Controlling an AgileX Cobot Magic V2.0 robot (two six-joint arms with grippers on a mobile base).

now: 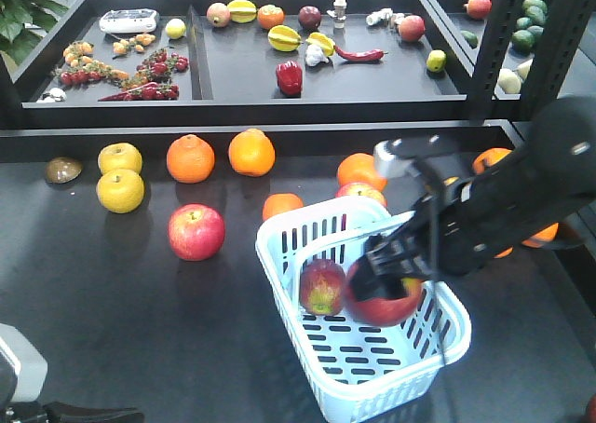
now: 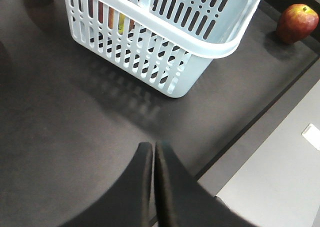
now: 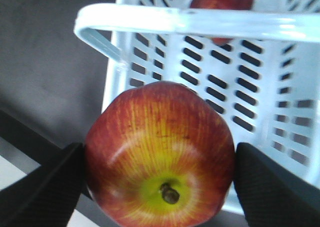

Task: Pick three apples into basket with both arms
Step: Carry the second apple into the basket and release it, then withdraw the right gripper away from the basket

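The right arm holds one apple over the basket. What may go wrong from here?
If released here, the streaked dark red apple between the right fingers may strike the other dark red apple already lying in the pale blue slotted plastic basket. The basket's loop handle is close; the fingers may catch it when withdrawing.
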